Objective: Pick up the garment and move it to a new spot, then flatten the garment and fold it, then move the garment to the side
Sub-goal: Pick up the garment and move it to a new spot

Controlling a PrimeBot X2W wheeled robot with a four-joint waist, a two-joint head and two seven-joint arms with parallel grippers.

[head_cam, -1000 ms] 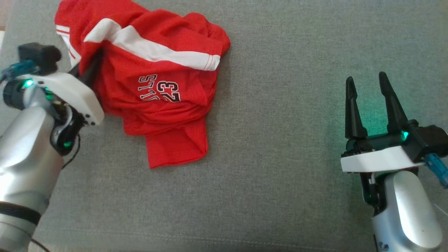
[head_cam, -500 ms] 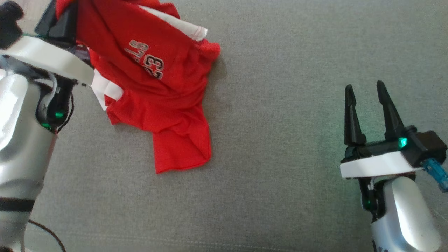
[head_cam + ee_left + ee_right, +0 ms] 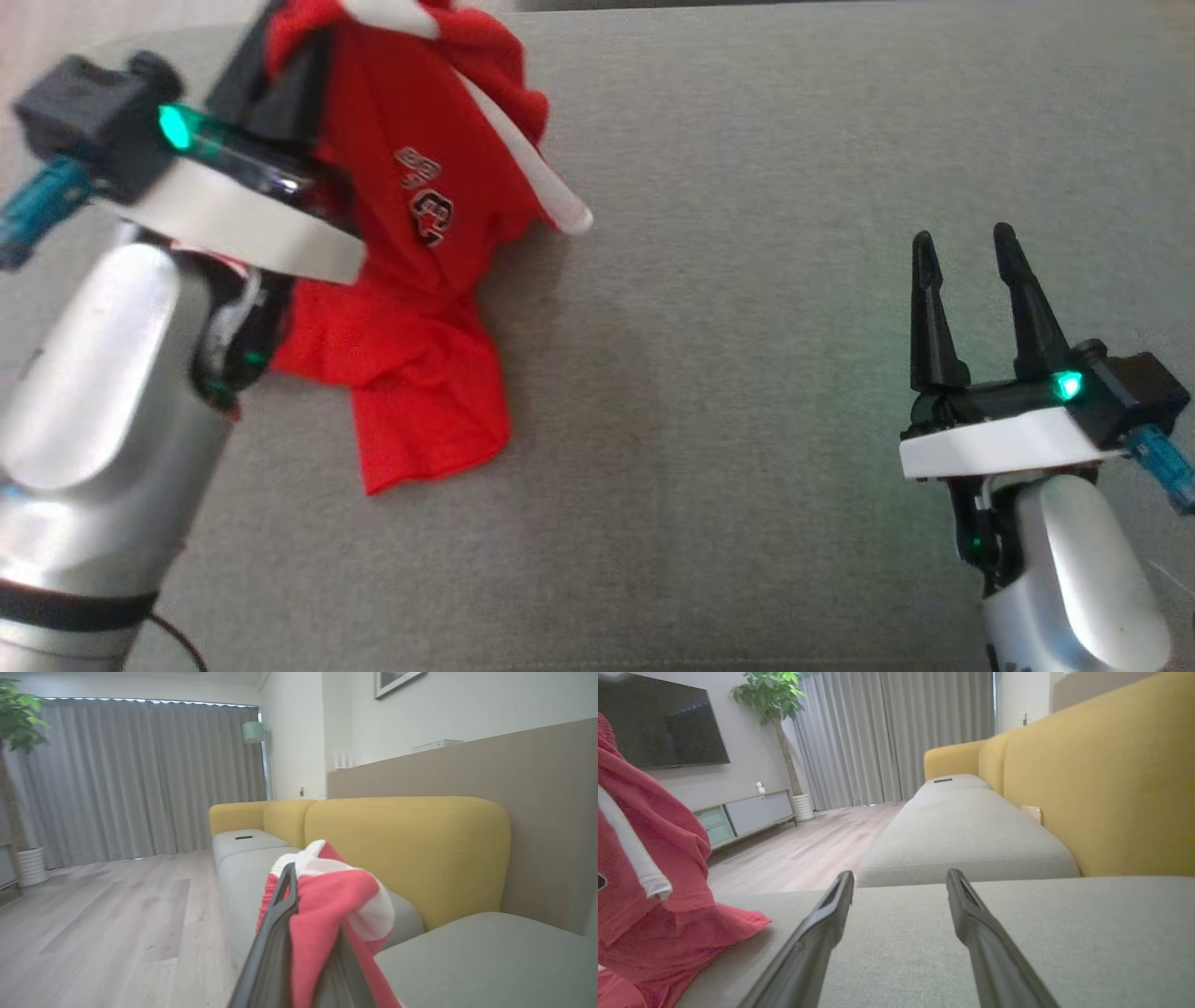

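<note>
At the left side of the grey sofa seat [image 3: 747, 373], the red garment [image 3: 411, 233] hangs bunched from the left gripper [image 3: 280, 84], with its lower hem trailing on the cushion. Its long axis runs from the pinched top, far up the head view, down to that hem nearer the robot. A white stripe falls along its right edge, and the printed number is blurred, possibly 23. The left wrist view supplies what the head view hides: the two dark fingers [image 3: 280, 914] are clamped on a wad of red and white cloth, with the yellow backrest [image 3: 406, 849] behind. The right wrist view shows from the side that the garment is lifted, with only its lowest fold lying on the seat. The right gripper [image 3: 963, 245] sits well apart at the right, jaws spread and holding nothing.
</note>
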